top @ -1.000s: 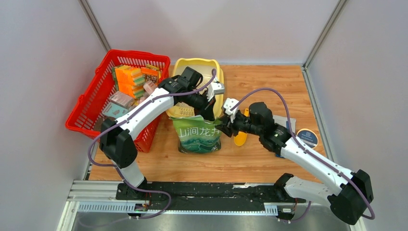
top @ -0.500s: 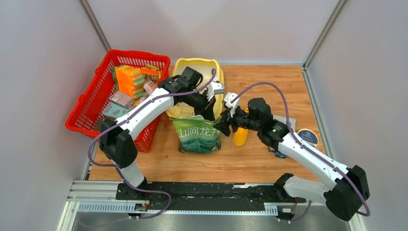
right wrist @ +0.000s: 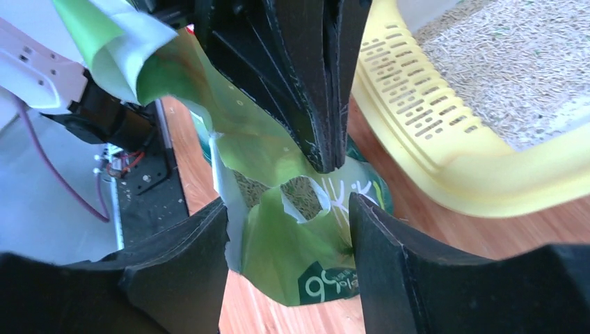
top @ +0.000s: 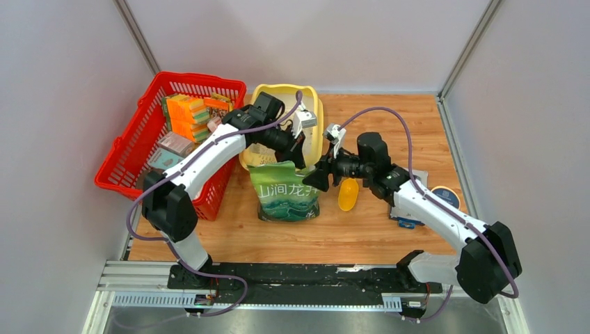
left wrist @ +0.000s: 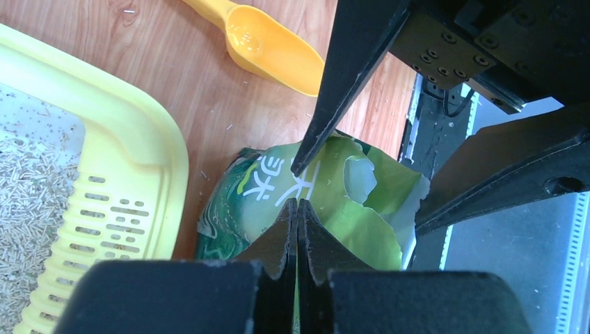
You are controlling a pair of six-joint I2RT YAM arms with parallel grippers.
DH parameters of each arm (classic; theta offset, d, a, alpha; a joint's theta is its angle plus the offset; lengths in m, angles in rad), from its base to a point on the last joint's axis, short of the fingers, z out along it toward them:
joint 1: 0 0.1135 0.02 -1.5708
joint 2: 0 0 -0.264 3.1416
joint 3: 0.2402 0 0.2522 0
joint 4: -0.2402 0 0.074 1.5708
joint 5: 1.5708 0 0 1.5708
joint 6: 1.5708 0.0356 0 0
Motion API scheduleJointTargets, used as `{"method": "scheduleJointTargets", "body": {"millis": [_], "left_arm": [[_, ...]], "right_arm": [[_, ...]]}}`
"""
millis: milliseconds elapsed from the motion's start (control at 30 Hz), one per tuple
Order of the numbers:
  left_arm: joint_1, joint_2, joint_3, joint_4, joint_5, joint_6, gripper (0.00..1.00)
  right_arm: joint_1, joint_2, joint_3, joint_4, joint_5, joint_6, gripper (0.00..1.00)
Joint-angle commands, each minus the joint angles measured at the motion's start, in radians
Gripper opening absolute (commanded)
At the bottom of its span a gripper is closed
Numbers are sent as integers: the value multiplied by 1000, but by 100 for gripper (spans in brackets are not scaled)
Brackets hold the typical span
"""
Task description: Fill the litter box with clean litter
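Left arm arches over the litter box (top: pixel 278 89); left gripper (left wrist: pixel 298 205) clenched on the green pouch's (top: pixel 287 197) torn top. We note the right gripper (right wrist: pixel 289 209) spread wide at the pouch mouth.

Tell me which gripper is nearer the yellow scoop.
Right. The right gripper, open at the top of the green pouch, is beside the scoop; the left gripper, shut on the pouch, sits beyond it, toward the litter box.
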Motion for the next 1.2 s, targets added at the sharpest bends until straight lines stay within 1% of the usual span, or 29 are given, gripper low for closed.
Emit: {"method": "scheduleJointTargets", "body": {"millis": [0,133,200,400,467,633,700,900,933,1000,1033,1067,1100,1133,1167], "left_arm": [[5,-10,40,19,41,-39,0],[11,-2,43,16,47,-45,0],[17,4,51,14,48,-47,0],[37,27,88,-21,47,-36,0],[42,36,103,-30,47,-33,0],[48,49,129,-63,45,-28,0],[48,49,129,-70,44,-24,0],[55,36,124,-83,39,-15,0],[62,36,126,-84,38,-13,0],[94,27,150,-110,39,-13,0],[107,23,163,-122,39,-10,5],[124,12,195,-157,38,-4,9],[173,3,209,-174,42,-1,13],[198,-6,221,-191,47,1,20],[228,-29,236,-226,61,11,25]], "right_arm": [[-4,20,23,142,-66,115,62],[-4,31,-4,207,-65,199,57],[-4,31,-24,239,-56,215,56],[-4,23,-53,263,-83,161,55],[-4,17,-67,276,-85,150,53],[-5,28,-84,326,-91,167,41],[-4,34,-89,351,-97,181,39],[-4,37,-104,369,-122,192,26],[-4,35,-106,368,-128,190,22],[-4,35,-103,359,-154,186,15],[-4,32,-92,349,-165,183,10],[-5,31,-84,322,-174,167,7],[-7,28,-75,305,-201,158,3],[-11,28,-55,288,-218,147,0],[-16,28,-46,259,-234,131,0]]}}
